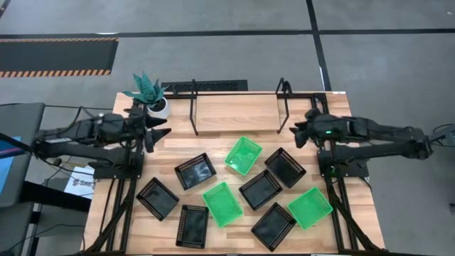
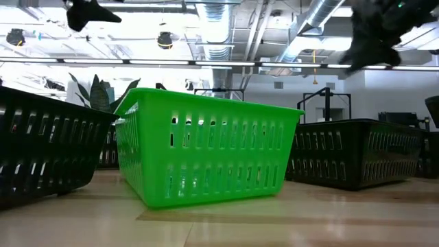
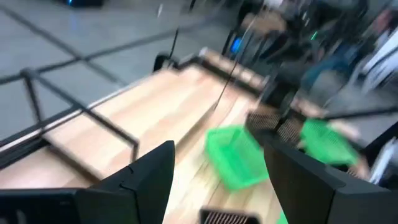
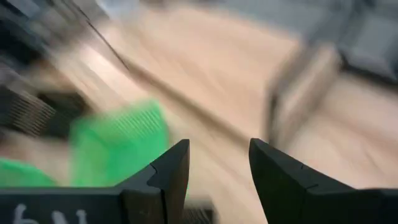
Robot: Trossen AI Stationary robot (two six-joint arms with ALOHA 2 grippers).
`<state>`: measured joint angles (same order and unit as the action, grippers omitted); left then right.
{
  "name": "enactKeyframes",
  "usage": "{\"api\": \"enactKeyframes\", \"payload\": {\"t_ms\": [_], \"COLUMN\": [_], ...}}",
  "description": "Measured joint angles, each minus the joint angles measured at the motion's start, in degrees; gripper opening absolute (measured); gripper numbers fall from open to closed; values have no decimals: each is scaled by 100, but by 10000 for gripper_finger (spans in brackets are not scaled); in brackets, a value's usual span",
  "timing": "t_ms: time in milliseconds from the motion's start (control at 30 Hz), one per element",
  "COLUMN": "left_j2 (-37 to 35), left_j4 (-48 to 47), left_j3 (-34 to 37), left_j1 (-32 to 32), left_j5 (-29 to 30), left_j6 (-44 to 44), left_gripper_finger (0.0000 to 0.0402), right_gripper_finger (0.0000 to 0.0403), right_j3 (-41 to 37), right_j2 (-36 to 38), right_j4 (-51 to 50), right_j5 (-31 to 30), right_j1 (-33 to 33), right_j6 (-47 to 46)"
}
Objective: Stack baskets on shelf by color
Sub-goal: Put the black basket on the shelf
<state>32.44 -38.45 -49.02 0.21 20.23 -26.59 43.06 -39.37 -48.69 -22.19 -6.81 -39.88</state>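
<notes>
Both grippers stand with their jaws well apart and nothing between them. The left gripper point(image 1: 165, 133) hangs at the left of the overhead frame, just beside the potted plant point(image 1: 149, 94) and clear of every basket; its wrist view shows its two fingers point(image 3: 146, 180) spread, with baskets in view beyond them. The right gripper point(image 1: 296, 131) hangs at the right of the frame, near the right end of the shelf point(image 1: 238, 107), its fingers point(image 4: 168, 174) also parted over the table point(image 1: 128, 238), though that wrist view is smeared and little else can be read from it. The shelf sits along the upper middle of the overhead frame and appears to hold nothing. Nine baskets lie loose on the table in the lower half of the frame, all upright and empty: six black baskets point(image 1: 195, 171) and three green baskets point(image 1: 243, 155). One green basket lies just below the shelf, one point(image 1: 222, 204) in the lower middle, and one point(image 1: 310, 208) at the lower right. Some neighbours touch at corners.
</notes>
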Motion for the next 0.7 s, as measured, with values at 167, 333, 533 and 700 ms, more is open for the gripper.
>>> {"api": "enactKeyframes", "payload": {"t_ms": [167,333,533,700], "left_j2": [583,704,654,533], "left_j4": [-647,-712,-761,-800], "left_j3": [-547,-553,-553,-555], "left_j1": [0,0,-1,0], "left_j5": [2,2,2,4], "left_j6": [29,44,46,48], "left_gripper_finger": [236,236,236,236], "right_gripper_finger": [191,191,194,208], "right_j3": [298,14,-99,-110], "right_j2": [-1290,-2204,-2823,-2940], "right_j4": [-1502,-1413,-660,-411], "right_j5": [575,1178,1468,1580], "right_j1": [7,89,340,431], "right_j6": [-576,-525,-400,-399]}}
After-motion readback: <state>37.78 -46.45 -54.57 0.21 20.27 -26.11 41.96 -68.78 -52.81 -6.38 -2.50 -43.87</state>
